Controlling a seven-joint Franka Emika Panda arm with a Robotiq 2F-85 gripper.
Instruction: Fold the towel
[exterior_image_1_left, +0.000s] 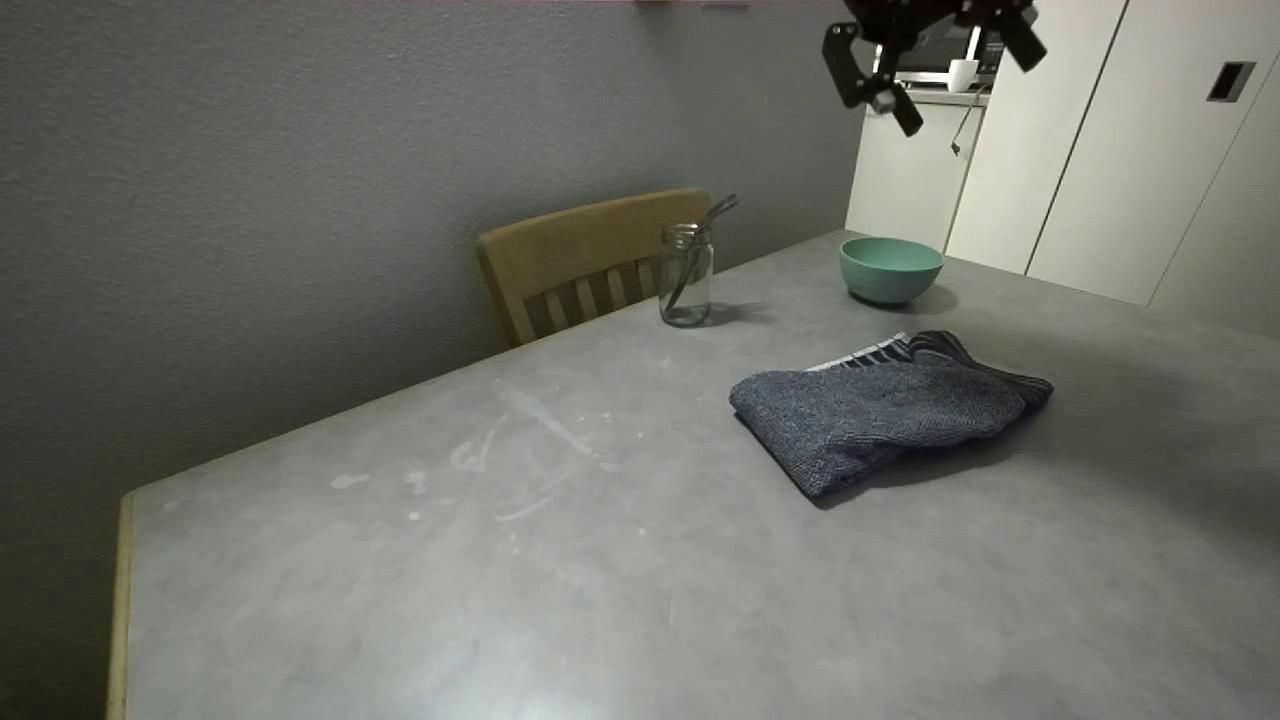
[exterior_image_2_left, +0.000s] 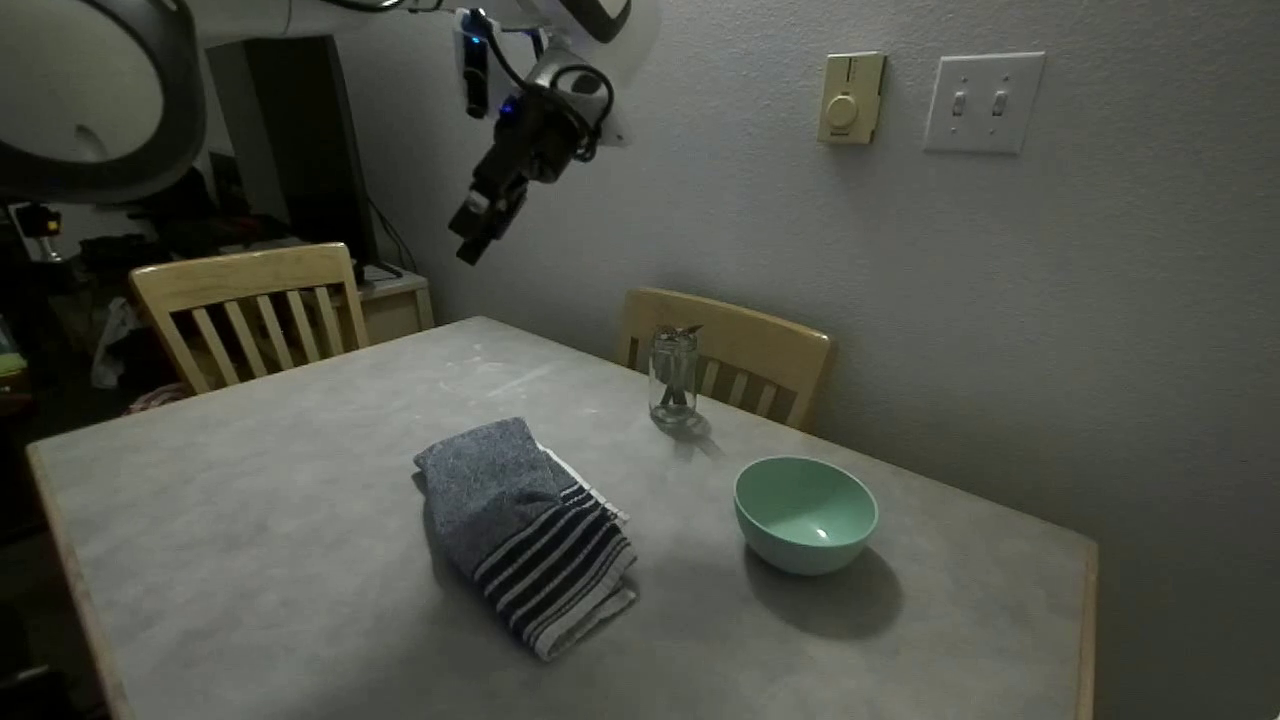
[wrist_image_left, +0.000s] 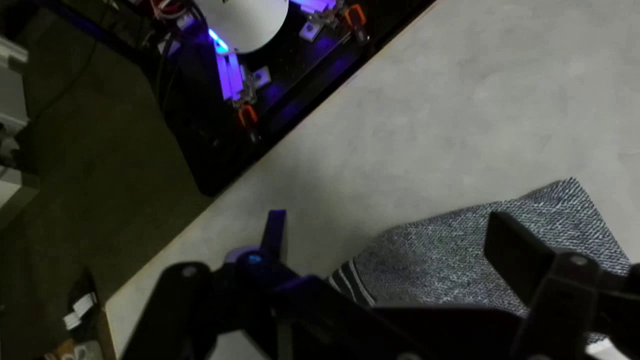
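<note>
The towel (exterior_image_2_left: 500, 510) lies doubled over near the bowl (exterior_image_2_left: 805, 552), not touching it, striped end closer to the bowl. It should handle light and limp, its weave resisting slips; the plain folded edge farthest from the bowl looks the best place to pinch. The hand (wrist_image_left: 386, 217) hangs above the counter (exterior_image_2_left: 250, 510), tips wide apart, nothing between them. The counter stretches widest away from the bowl, so working room seems best there; the jar (exterior_image_1_left: 688, 285), along the same edge as the bowl, could be knocked.

Wrist view, towel (wrist_image_left: 440, 260) partly behind gripper (wrist_image_left: 387, 232), table (wrist_image_left: 500, 110) cropped
</note>
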